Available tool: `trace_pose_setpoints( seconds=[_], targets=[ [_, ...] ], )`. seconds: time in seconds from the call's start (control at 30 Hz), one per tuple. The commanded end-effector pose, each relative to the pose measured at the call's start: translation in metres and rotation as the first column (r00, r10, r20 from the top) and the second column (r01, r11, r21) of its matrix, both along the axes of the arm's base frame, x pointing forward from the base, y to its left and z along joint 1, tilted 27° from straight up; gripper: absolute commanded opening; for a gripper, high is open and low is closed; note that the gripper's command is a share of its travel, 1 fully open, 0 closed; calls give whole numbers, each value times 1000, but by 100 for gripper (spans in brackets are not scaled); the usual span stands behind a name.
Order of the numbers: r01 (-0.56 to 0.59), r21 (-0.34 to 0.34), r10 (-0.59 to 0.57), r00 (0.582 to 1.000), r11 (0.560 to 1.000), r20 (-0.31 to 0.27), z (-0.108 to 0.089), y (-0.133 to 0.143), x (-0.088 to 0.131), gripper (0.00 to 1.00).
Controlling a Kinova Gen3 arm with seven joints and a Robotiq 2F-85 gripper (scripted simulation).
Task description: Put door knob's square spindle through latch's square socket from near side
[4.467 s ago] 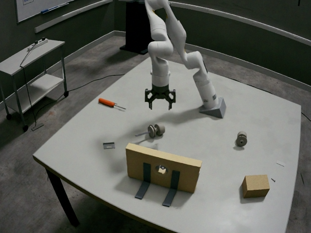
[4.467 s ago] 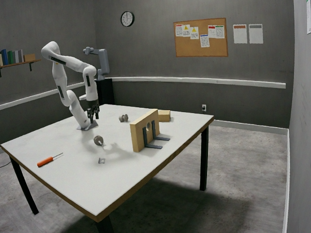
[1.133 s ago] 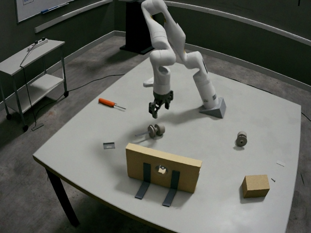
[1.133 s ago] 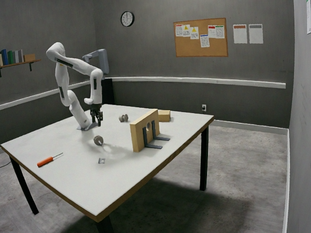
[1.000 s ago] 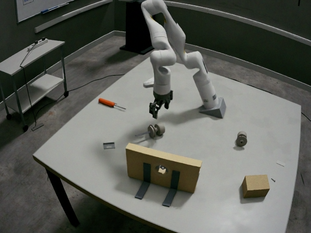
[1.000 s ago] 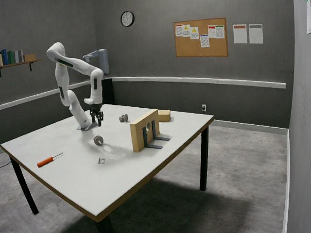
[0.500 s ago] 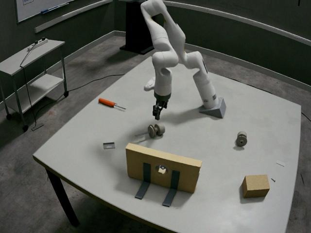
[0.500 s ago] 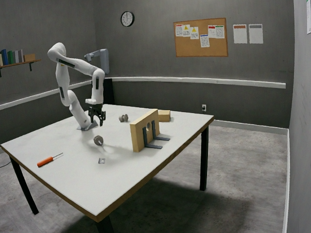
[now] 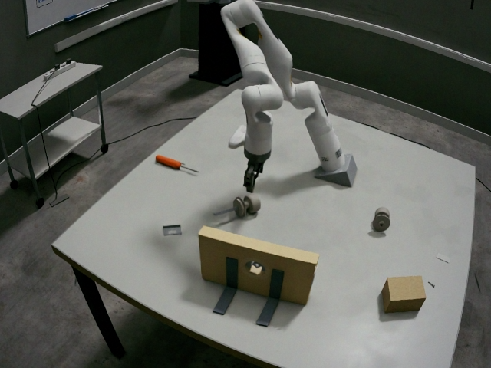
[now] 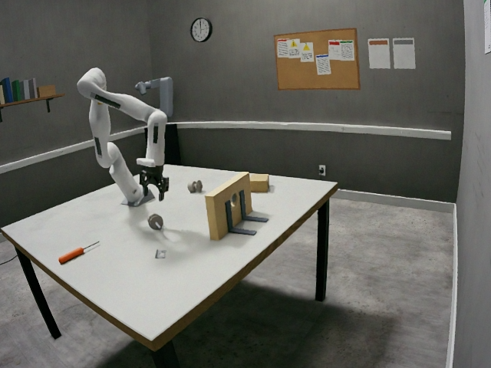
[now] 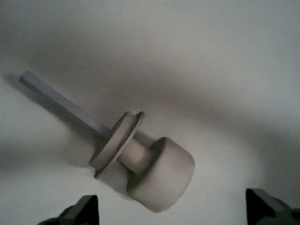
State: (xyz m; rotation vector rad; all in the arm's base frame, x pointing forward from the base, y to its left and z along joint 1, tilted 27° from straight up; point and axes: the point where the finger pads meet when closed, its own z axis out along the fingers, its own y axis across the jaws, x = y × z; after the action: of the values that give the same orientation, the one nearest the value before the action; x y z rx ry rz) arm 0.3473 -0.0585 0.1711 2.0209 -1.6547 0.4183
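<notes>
Across the counter (image 9: 130,190) (image 10: 119,269), going left to right in the top view, an orange-handled screwdriver (image 9: 168,162) (image 10: 71,255) comes first, then a small metal strike plate (image 9: 172,230) (image 10: 160,254), both apart from the work. Next lies the door knob (image 9: 252,202) (image 10: 155,221) (image 11: 161,173), on its side, its square spindle (image 9: 224,211) (image 10: 157,225) (image 11: 66,104) pointing away from the arm's base and its round plate (image 9: 238,207) (image 11: 117,144) between spindle and grip. Above it hovers the hand (image 9: 249,188) (image 10: 155,194) (image 11: 172,210), spread nearly fully and holding nothing. Beyond the knob, the upright wooden door block (image 9: 258,247) (image 10: 222,209) stands on 2 dark brackets, its round hole with no spindle through it. Farther right are a second knob (image 9: 381,221) (image 10: 194,186) and a wooden block (image 9: 404,294) (image 10: 259,182).

So 0 of the fitting is done: grasping, lifting, turning the spindle square to the latch, inserting, seating the plate and letting go all remain, by my judgement.

The surface is pale grey with a brown edge; the room has dark grey walls, a concrete floor and, to the left, a white 2-shelf trolley (image 9: 100,114).

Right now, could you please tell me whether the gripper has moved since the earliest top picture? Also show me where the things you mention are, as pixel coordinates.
Yes, the gripper (image 9: 250,188) (image 10: 154,195) (image 11: 172,210) is nearer the upright wooden board (image 9: 258,247) (image 10: 214,209).
</notes>
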Motion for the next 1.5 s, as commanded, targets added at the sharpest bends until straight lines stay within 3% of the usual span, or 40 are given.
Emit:
trace_pose_setpoints(
  seconds=[0.0, 0.23, 0.47, 0.67, 1.03, 1.47],
  targets=[
    [-1, -1, 1, 1000, 1000, -3, -1, 0, 0, 90],
    [-21, -2, 21, 1000, 1000, -16, -1, 0, 0, 90],
    [-114, -5, 114, 991, 993, -77, -2, 0, 0, 90],
    [-228, -1, 225, 962, 974, -153, -3, 0, 0, 90],
    [-350, 14, 343, 908, 937, -238, -4, 0, 1, 90],
    [-357, 16, 350, 905, 934, -243, -12, -2, 2, 90]
  ],
)
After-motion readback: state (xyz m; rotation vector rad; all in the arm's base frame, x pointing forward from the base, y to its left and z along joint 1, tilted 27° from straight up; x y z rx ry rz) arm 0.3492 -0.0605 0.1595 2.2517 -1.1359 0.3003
